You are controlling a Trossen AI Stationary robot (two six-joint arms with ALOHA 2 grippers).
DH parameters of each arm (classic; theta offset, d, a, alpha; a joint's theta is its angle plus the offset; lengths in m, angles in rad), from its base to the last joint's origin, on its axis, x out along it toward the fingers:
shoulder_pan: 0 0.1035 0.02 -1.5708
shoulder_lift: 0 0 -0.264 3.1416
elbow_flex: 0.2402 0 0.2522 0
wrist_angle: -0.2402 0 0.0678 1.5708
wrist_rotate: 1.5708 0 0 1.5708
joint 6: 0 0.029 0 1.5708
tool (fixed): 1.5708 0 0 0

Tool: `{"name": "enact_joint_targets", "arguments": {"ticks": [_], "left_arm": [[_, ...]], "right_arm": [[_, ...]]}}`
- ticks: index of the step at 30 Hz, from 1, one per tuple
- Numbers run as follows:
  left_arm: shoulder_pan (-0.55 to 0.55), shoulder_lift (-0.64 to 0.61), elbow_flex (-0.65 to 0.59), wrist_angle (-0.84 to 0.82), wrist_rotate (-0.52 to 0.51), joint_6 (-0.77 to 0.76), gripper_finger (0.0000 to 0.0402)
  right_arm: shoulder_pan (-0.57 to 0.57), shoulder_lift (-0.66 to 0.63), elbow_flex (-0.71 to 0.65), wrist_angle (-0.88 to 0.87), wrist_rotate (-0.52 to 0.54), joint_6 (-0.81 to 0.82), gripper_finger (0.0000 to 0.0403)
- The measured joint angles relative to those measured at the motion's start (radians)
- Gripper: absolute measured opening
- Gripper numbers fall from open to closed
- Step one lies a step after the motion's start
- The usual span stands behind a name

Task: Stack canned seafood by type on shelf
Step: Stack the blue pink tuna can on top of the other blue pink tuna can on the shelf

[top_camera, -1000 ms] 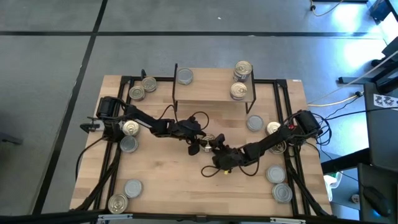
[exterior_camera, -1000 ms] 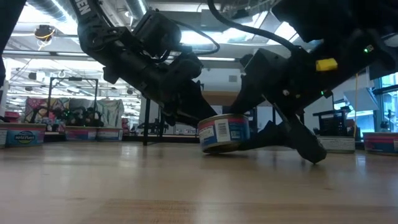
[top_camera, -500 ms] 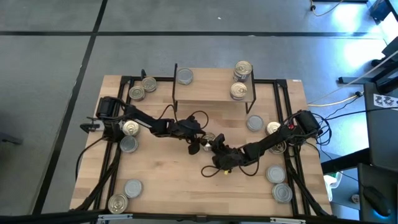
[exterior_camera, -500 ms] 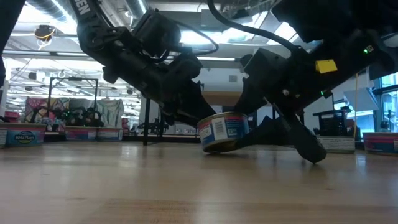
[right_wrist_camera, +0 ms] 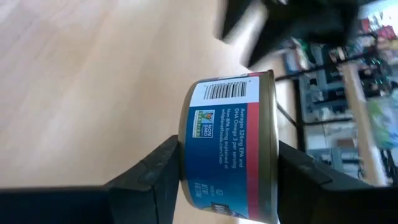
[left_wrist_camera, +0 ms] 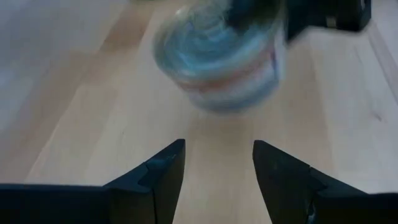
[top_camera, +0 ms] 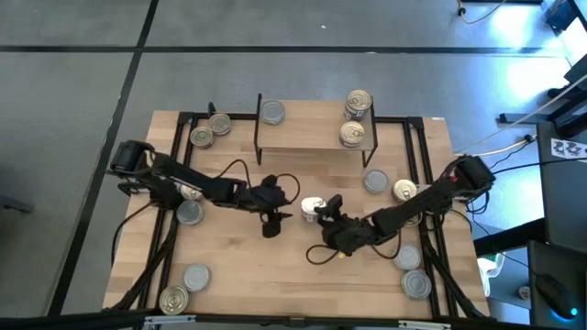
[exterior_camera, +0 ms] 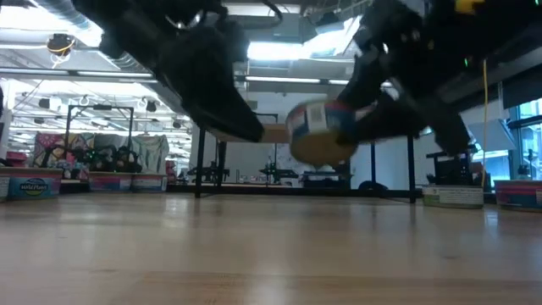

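A tin of the canned seafood (right_wrist_camera: 227, 137) with a blue and red label and a silver top (top_camera: 313, 207) hangs above mid-table, with my right gripper (right_wrist_camera: 227, 171) shut on it. My left gripper (left_wrist_camera: 217, 152) stands open just left of it (top_camera: 271, 222), also above the table, with nothing between its fingers and the tin (left_wrist_camera: 217, 59) ahead of them. The shelf (top_camera: 312, 139) stands at the far middle of the table. A silver-topped tin (top_camera: 272, 113) sits on its left end. Gold-topped tins (top_camera: 352, 135) sit on its right end. My right gripper pinches the tin between its two fingers, one on each flat end (right_wrist_camera: 183, 155), so the label faces the wrist camera. The fingers come slanting down from the table's right. The tin hangs tilted and clear of the table (exterior_camera: 320, 131).
Loose tins lie around the table: two at the far left (top_camera: 211, 130), two at the left (top_camera: 189, 202), two at the near left (top_camera: 186, 286), three at the right (top_camera: 389, 185), two at the near right (top_camera: 413, 270). Black cables and rails run along both sides.
My right gripper has risen with the tin. The tin was tipped on the table between both grippers and now hangs clear of it. My left gripper has risen and drawn back from the tin toward the table's left edge.
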Motion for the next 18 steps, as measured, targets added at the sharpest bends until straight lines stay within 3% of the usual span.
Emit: {"name": "enact_joint_targets", "arguments": {"ticks": [10,18], "left_arm": [[-0.085,-0.065,0.003,-0.122,-0.074,-0.010,0.0188],[-0.141,-0.074,0.004,-0.169,-0.140,-0.009,0.0188]], "right_arm": [[0.002,-0.170,0.001,-0.101,0.003,0.042,0.0191],[0.002,-0.301,0.002,-0.141,0.091,0.038,0.0191]]}}
